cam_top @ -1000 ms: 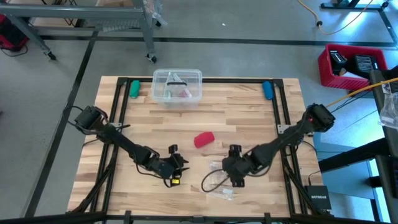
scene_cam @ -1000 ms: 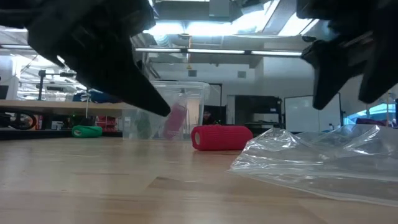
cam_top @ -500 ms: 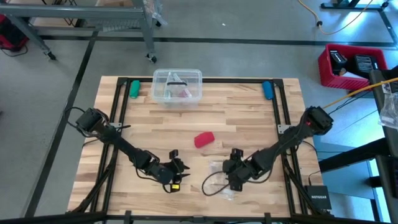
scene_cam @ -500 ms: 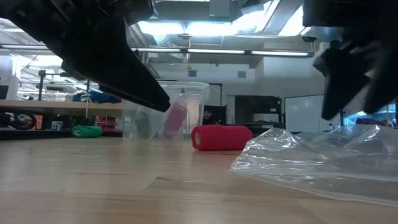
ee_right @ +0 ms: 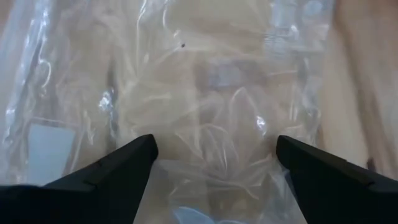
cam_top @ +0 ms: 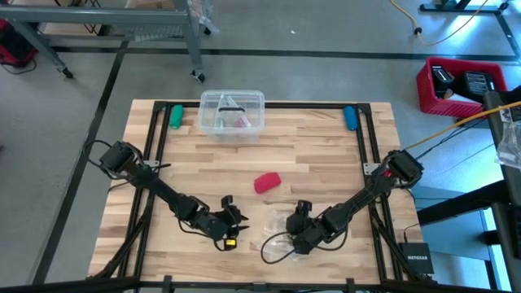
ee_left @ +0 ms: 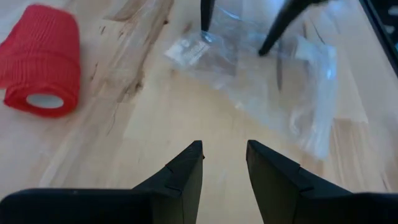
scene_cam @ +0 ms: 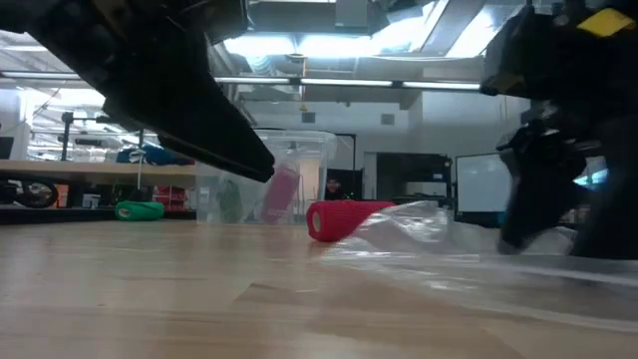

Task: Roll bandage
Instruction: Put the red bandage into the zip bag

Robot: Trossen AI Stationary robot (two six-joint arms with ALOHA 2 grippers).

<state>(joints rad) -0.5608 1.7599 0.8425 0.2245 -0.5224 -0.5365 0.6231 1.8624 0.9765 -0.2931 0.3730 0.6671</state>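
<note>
Bandage, a small red-pink cloth roll [cam_top: 267, 182], lies mid-desk already wound; your right hand [cam_top: 302, 236], spread wide over the crumpled clear plastic wrapper [cam_top: 281, 240], should go down and close on it, left hand [cam_top: 229, 220], narrowly parted and empty, kept clear.

Grey concrete floor [cam_top: 326, 32] around light wood-plank surface [cam_top: 317, 155]; metal frame on casters [cam_top: 163, 32] beyond far edge; red crate [cam_top: 457, 85] at right; low view: bright ceiling lights [scene_cam: 329, 42], whiteboard [scene_cam: 478, 189], dark doorway [scene_cam: 399, 179].
</note>
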